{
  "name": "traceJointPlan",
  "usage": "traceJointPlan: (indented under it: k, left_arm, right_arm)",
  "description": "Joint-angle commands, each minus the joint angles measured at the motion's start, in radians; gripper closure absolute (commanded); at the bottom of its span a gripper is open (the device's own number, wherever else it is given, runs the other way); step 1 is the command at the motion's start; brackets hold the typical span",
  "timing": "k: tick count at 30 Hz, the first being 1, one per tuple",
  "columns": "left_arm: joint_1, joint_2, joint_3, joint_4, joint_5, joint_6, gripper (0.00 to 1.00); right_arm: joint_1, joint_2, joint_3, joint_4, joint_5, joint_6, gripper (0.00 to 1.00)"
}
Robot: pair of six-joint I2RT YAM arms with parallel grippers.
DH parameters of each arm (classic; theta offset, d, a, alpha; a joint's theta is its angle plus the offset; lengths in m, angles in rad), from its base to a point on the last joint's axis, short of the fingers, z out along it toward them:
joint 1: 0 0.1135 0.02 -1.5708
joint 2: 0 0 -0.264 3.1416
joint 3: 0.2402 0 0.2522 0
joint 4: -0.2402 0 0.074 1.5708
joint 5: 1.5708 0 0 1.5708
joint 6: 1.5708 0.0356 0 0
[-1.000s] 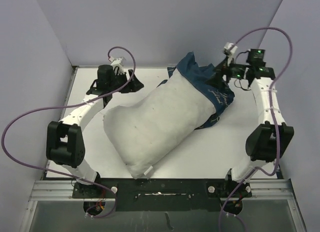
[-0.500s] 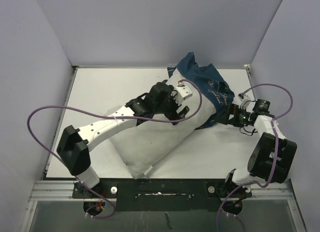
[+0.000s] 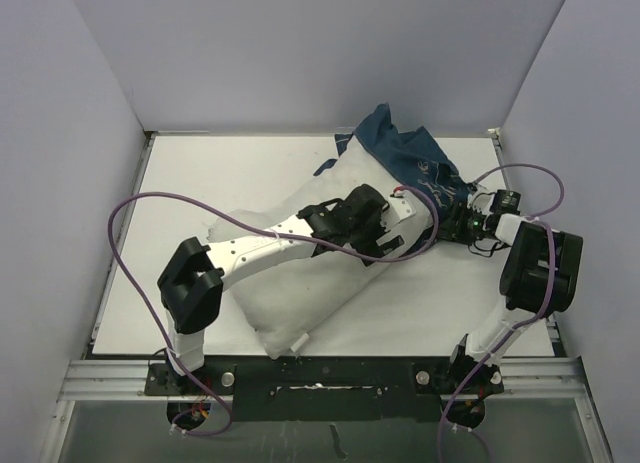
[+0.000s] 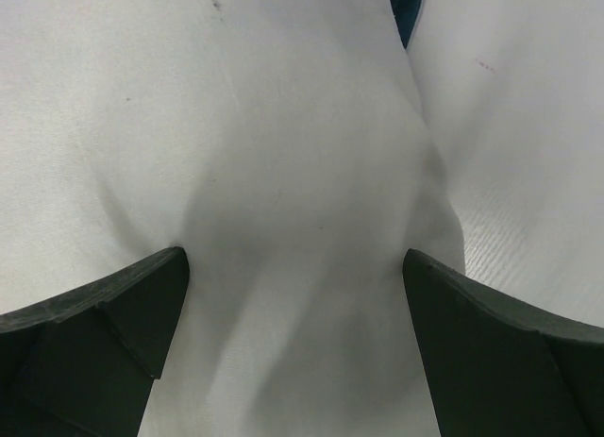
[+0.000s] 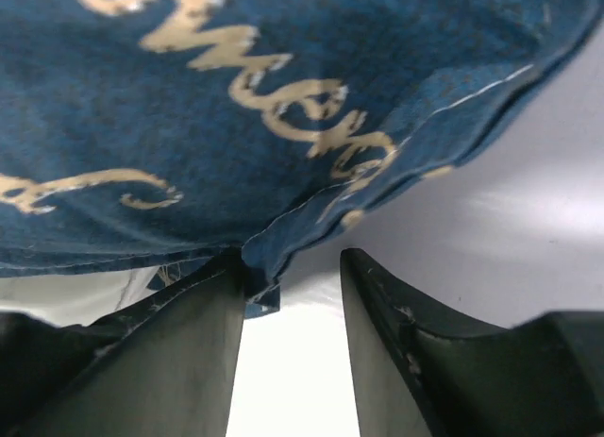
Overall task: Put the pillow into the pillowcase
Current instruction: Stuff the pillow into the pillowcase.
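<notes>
Top view: the pillow [image 3: 285, 283] is lying diagonally across the white table [image 3: 200, 173], its near end pointing toward the arm bases and its far right end sitting inside the mouth of the pillowcase [image 3: 420, 163]. The pillowcase is bunching at the far right of the table, covering only that end, and most of the pillow is showing outside it. The left arm [image 3: 255, 255] is stretching over the pillow, placing the left gripper [image 3: 385, 245] on the pillow's right flank, just short of the blue fabric. The right gripper [image 3: 450, 223] is sitting low against the pillowcase's right edge.

Left wrist view: the left gripper [image 4: 294, 295] is standing with its jaws spread wide, and both fingers [image 4: 94, 333] are pressing into the pillow [image 4: 283, 154] so that a soft bulge is rising between them. A sliver of pillowcase [image 4: 408, 8] is showing at the top, with bare table [image 4: 538, 192] to the right.

Right wrist view: the right gripper [image 5: 288, 305] is holding its jaws partway apart beneath the pillowcase [image 5: 236, 107]. A folded corner of the hem is hanging against one finger [image 5: 160, 361]. Whether the hem is actually being pinched cannot be told from this angle.
</notes>
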Motion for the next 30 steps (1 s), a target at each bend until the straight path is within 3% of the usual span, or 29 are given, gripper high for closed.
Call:
traceJointPlan:
  k: [1,7,10,18,30]
  left_arm:
    - [-0.005,0.028,0.066,0.005,-0.018,-0.059,0.02]
    - [-0.005,0.0,0.063,0.048,0.065,-0.089,0.02]
    - [-0.006,0.002,0.051,0.066,0.1,-0.086,0.02]
    - [-0.009,0.071,0.095,-0.012,0.071,-0.056,0.02]
    - [-0.033,0.024,0.165,-0.021,0.126,-0.059,0.02]
  right_arm:
    - [0.016,0.026,0.047,0.077,-0.05,0.061,0.59]
    - [0.027,0.03,0.008,0.15,-0.115,0.102,0.9]
    - [0.017,0.015,0.031,0.114,-0.19,0.07,0.98]
    - [0.012,-0.029,0.12,-0.055,-0.458,-0.095,1.0]
    - [0.011,-0.113,0.168,-0.18,-0.539,-0.188,1.0]
